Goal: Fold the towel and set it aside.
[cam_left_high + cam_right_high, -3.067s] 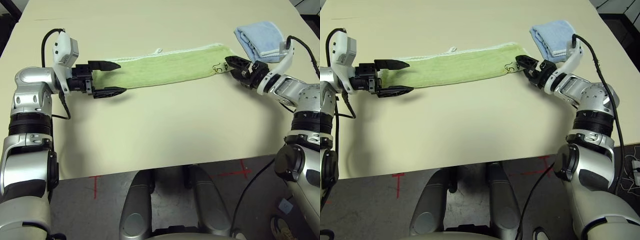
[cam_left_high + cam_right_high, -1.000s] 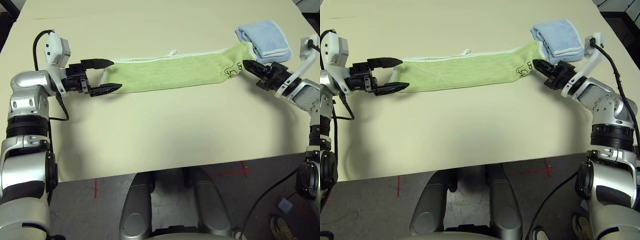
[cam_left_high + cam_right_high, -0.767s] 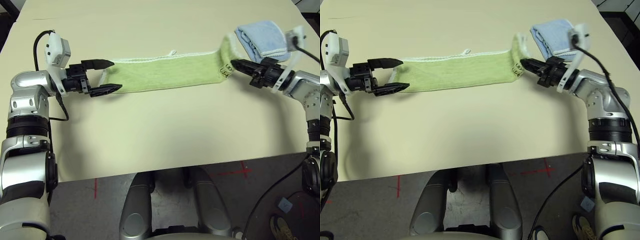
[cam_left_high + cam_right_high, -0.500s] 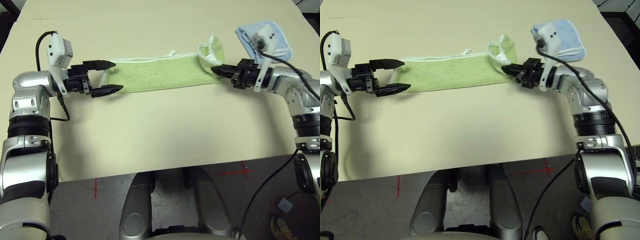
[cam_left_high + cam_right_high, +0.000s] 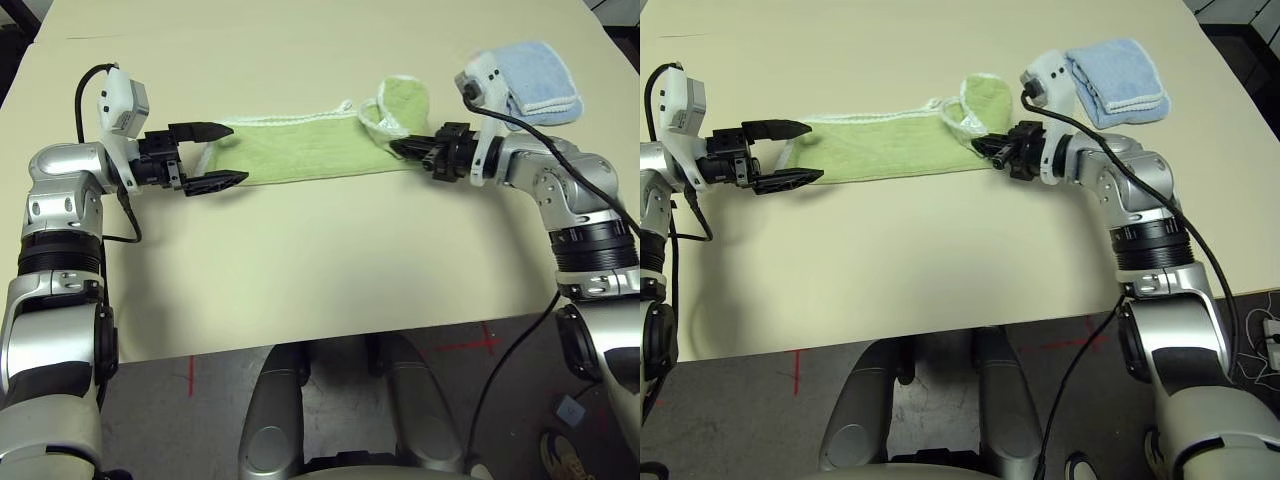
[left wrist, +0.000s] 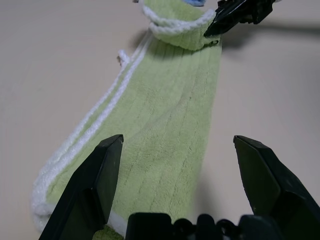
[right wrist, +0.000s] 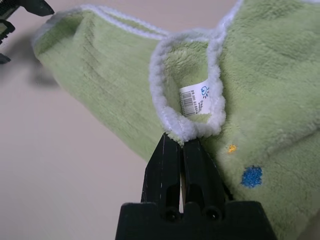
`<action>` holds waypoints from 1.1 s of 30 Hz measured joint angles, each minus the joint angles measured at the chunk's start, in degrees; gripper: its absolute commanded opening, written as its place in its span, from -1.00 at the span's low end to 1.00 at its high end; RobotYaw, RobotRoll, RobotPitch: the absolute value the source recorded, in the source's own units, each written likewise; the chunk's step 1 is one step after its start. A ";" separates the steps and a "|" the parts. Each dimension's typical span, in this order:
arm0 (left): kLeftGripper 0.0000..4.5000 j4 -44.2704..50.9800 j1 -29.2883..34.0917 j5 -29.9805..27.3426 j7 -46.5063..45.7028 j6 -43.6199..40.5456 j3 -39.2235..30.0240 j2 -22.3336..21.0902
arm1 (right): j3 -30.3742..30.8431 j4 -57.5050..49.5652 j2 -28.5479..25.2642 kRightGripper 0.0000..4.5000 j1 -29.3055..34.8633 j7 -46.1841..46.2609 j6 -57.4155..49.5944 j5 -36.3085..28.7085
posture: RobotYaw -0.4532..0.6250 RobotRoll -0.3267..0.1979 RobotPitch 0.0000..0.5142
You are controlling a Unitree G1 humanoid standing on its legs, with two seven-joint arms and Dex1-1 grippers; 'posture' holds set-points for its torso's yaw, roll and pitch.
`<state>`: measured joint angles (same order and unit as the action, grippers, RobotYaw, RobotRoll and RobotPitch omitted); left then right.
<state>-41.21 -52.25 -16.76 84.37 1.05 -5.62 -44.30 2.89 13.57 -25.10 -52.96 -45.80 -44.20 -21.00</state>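
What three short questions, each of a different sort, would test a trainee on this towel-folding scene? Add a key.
1. True or false: the right gripper is shut on the towel.
2. Which best describes the left gripper? A) shut on the towel B) open at the towel's end C) holding the blue cloth
3. Fill in: the pinched end of the towel is raised and curled over the strip lying flat on the ____.

Key: 1 true; 2 B; 3 table.
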 measured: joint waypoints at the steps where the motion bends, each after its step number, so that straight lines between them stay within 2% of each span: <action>1: 1.00 0.00 0.00 0.00 0.00 -0.01 0.00 0.00 | 0.46 0.00 0.31 -0.99 0.00 0.27 0.00 0.41 | -0.17 0.25 0.29; 3: 1.00 0.00 0.00 0.00 0.01 -0.02 0.00 0.00 | 1.30 0.00 0.69 -0.99 0.00 0.50 0.08 0.99 | -0.15 0.25 0.29; 6: 1.00 0.00 0.01 0.00 0.02 -0.04 0.00 0.00 | 2.89 -0.01 0.64 -0.63 0.01 0.36 0.88 2.31 | -0.15 0.25 0.29; 10: 1.00 0.00 0.03 0.00 0.03 -0.07 0.00 0.00 | 4.22 -0.22 0.09 0.02 0.27 -1.84 3.06 3.43 | -0.15 0.25 0.27; 16: 1.00 -0.01 0.69 0.01 0.38 -0.07 0.01 -0.15 | 4.46 -1.10 -1.97 0.99 2.95 -10.41 12.84 3.32 | -0.15 0.25 0.23; 19: 1.00 -0.01 0.69 0.02 0.39 -0.07 0.02 -0.14 | 4.61 -0.03 -2.21 1.00 3.05 -13.78 18.23 3.82 | -0.15 0.25 0.23; 23: 1.00 0.00 0.68 0.03 0.39 -0.07 0.05 -0.11 | 7.98 3.15 -2.07 1.00 3.01 -17.71 24.29 6.86 | -0.15 0.25 0.22; 26: 1.00 0.00 0.68 0.04 0.39 -0.09 0.08 -0.08 | 10.03 5.73 -1.30 1.00 2.51 -18.99 26.47 9.14 | -0.14 0.25 0.21; 33: 1.00 0.54 0.73 0.03 0.39 -0.61 0.10 -0.07 | 10.71 10.27 0.74 1.00 0.42 -19.06 29.22 12.15 | -0.13 0.25 0.21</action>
<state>-40.67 -51.52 -16.73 84.76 0.45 -5.52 -44.37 13.61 23.84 -24.37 -52.54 -64.86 -14.98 -8.84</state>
